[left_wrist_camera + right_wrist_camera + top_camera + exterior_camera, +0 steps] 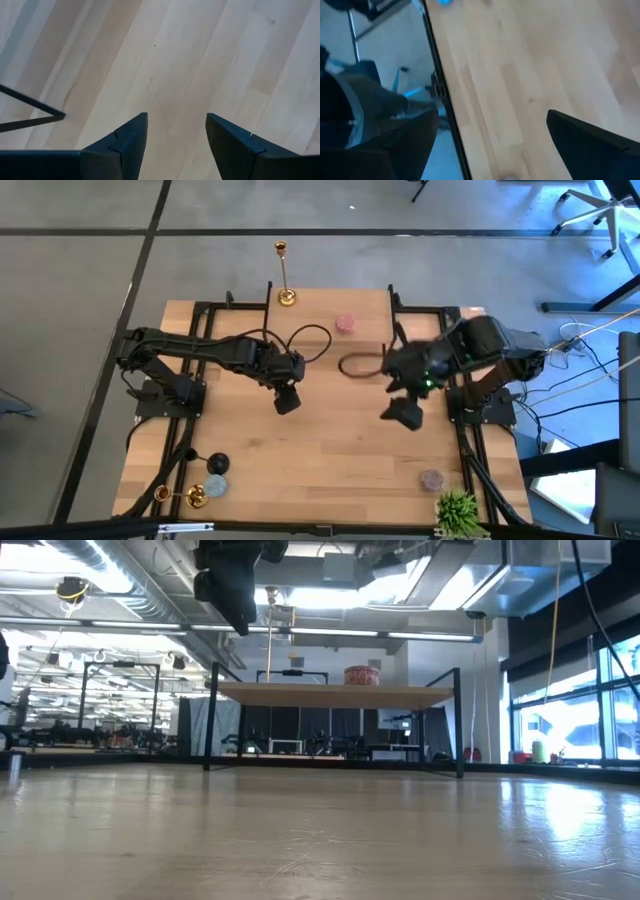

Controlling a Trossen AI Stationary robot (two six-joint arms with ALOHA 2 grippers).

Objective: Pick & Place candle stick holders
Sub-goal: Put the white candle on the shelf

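One gold candle stick holder [284, 275] stands upright on its round base [287, 297] at the table's far edge, left of the middle. A second gold holder [190, 496] lies on its side at the near left corner. My left gripper [286, 400] hangs open and empty over the bare middle of the table; its wrist view [177, 135] shows only wood between the fingers. My right gripper [404, 412] is open and empty over the right half of the table, and its wrist view [495, 145] shows bare wood and the table's edge.
A pink round candle [345, 324] sits near the far edge. A dark round object [217, 464] and a pale blue one [215, 485] lie beside the fallen holder. A small pinkish object [431, 478] and a green plant [457, 510] are at the near right. Black cables [310, 340] loop behind the arms.
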